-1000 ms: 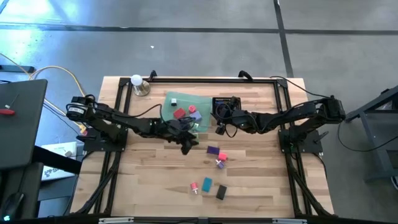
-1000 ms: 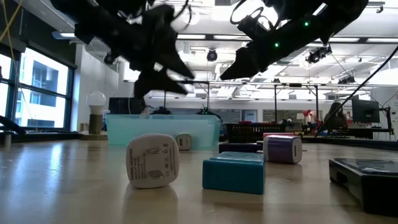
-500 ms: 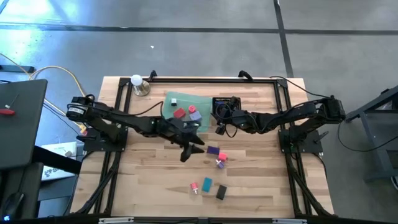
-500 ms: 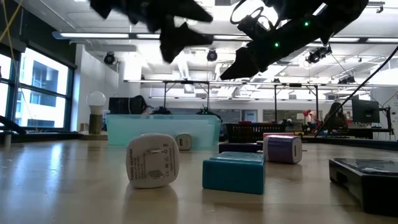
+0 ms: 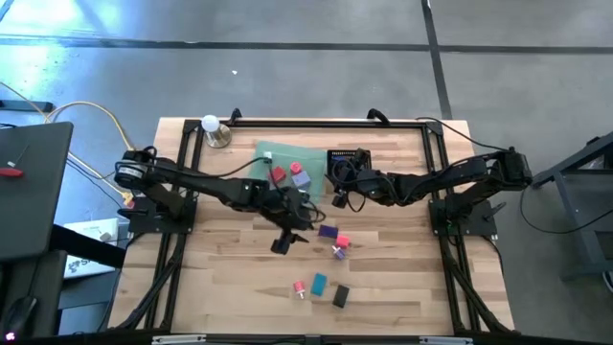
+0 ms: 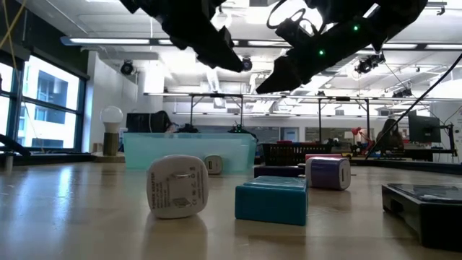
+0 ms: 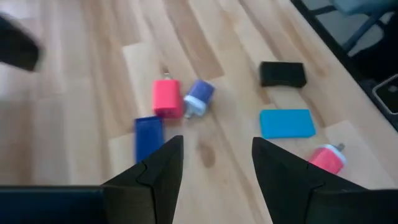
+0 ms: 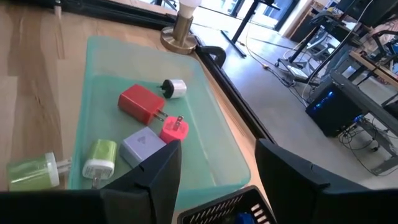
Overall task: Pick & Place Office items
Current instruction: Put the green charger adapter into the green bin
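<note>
Several small office items lie loose on the wood. The left wrist view shows a pink plug [image 7: 166, 99], a purple-and-white one [image 7: 199, 96], a blue block [image 7: 148, 134], a black block [image 7: 283, 73], a teal block [image 7: 286, 123] and a pink-and-white piece [image 7: 326, 158]. My left gripper [image 7: 214, 168] hovers open above the table, just short of them [image 5: 283, 243]. My right gripper [image 8: 217, 180] [image 5: 337, 198] is open above the near end of the green tray [image 8: 205, 143], between tray and basket. In the tray lie a red plug [image 8: 142, 102], a pink one [image 8: 174, 129], a lavender one [image 8: 144, 146] and a green one [image 8: 99, 155].
The black mesh basket [image 5: 350, 161] stands right of the tray [image 5: 273, 151]. A lamp with a white bulb [image 5: 213, 129] stands at the far left corner. A black frame [image 5: 306, 122] borders the table. In the low view a white plug [image 6: 177, 186], the teal block [image 6: 273, 200] and the black block lie nearest.
My left gripper has moved from beside the tray toward the table's near edge and the loose items, and in the low view it has climbed from mid-height to the top of the picture. The right arm and the items have kept still.
</note>
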